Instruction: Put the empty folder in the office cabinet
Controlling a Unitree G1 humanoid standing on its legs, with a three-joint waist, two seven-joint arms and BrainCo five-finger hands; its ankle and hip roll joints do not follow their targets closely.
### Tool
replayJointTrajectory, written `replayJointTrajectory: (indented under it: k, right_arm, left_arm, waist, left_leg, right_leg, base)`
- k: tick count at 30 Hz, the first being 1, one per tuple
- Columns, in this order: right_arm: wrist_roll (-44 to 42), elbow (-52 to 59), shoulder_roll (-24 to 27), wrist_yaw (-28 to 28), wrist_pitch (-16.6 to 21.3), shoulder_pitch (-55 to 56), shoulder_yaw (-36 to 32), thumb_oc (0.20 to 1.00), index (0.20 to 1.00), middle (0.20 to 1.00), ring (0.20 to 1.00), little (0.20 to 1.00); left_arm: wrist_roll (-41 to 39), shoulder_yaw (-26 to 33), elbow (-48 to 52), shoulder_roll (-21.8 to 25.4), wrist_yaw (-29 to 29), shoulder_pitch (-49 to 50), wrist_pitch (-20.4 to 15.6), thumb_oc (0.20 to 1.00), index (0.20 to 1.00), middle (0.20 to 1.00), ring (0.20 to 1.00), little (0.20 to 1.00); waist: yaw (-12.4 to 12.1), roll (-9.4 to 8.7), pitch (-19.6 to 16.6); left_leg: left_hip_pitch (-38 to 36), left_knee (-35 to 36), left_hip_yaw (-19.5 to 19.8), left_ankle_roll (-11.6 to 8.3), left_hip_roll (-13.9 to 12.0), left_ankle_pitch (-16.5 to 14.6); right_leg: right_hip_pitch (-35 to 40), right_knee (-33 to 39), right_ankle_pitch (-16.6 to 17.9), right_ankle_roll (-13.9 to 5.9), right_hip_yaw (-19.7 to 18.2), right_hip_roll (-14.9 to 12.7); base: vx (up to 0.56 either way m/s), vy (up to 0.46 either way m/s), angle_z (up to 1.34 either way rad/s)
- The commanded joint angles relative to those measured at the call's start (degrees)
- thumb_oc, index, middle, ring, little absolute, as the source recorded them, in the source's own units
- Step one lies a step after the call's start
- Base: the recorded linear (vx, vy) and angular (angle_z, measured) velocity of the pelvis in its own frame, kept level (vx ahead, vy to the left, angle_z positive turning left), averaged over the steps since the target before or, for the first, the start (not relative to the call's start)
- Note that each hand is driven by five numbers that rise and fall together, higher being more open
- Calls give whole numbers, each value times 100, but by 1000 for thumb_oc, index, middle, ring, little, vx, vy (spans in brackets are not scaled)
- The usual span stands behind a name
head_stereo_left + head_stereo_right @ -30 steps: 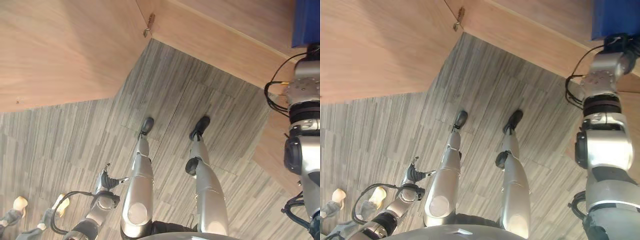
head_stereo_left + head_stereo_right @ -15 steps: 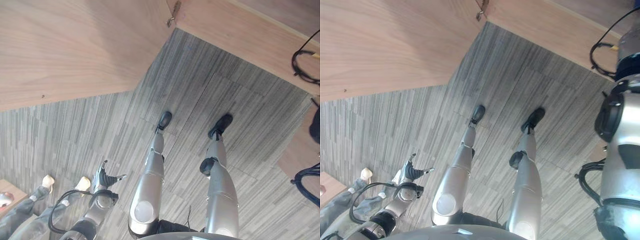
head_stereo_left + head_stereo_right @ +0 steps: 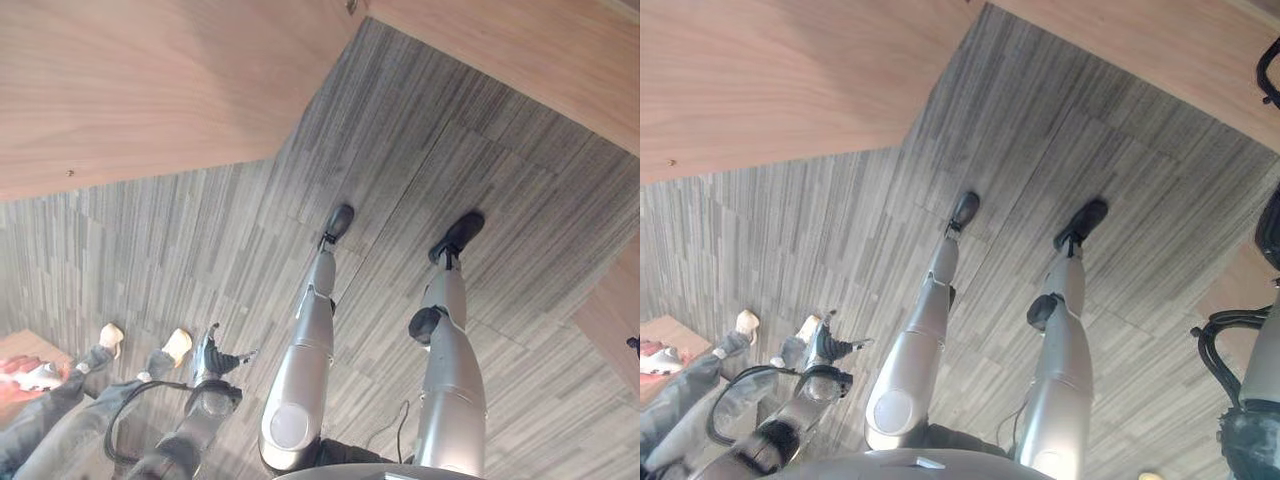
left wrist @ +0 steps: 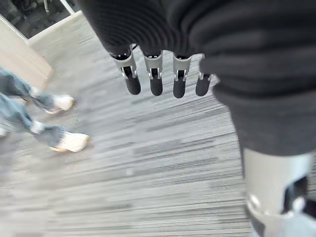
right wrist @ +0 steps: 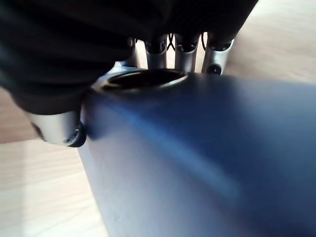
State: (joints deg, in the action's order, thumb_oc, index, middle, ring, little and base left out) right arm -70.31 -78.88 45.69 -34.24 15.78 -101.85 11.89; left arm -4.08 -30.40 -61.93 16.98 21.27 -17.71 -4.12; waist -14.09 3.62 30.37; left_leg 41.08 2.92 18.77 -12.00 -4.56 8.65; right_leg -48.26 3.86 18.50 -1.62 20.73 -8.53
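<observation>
Right hand clamped on blue folder, thumb on near face, fingers behind its ringed spine, beside wooden cabinet. Left hand hanging relaxed, empty, above floor.

The folder is blue, with a smooth flat face and a round finger hole ringed in metal near its upper edge. It shows in the right wrist view, held against the right hand, whose fingers reach behind its top edge. Light wood lies behind it.
</observation>
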Motion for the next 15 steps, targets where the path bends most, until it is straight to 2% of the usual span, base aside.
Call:
replayJointTrajectory:
  k: [1,5,15]
  right_arm:
    - [180,106,432,-74,202,-78,339,1000,1000,1000,1000,1000]
    - [222,-91,554,-63,-17,-322,627,1000,1000,1000,1000,1000]
    - [280,-404,624,-287,-210,-492,739,1000,1000,1000,1000,1000]
  left_arm:
    - [35,170,139,551,164,482,-155,1000,1000,1000,1000,1000]
    - [16,187,77,537,71,572,-151,1000,1000,1000,1000,1000]
    - [-59,199,292,572,58,588,-178,1000,1000,1000,1000,1000]
  waist:
    - [49,-83,-424]
    - [69,-113,-425]
    - [79,-50,-445]
  left_leg:
    - [-535,208,-149,110,-87,-820]
    - [-507,208,-173,83,-90,-817]
    - [-567,208,-168,84,-63,-840]
  right_leg:
    - [44,-638,-1314,-973,-608,-388]
    - [39,-629,-1319,-974,-606,-386]
    - [197,-546,-1340,-974,-611,-374]
  base:
    - [44,-22,-1]
    - [17,0,-4]
    - [5,13,-2]
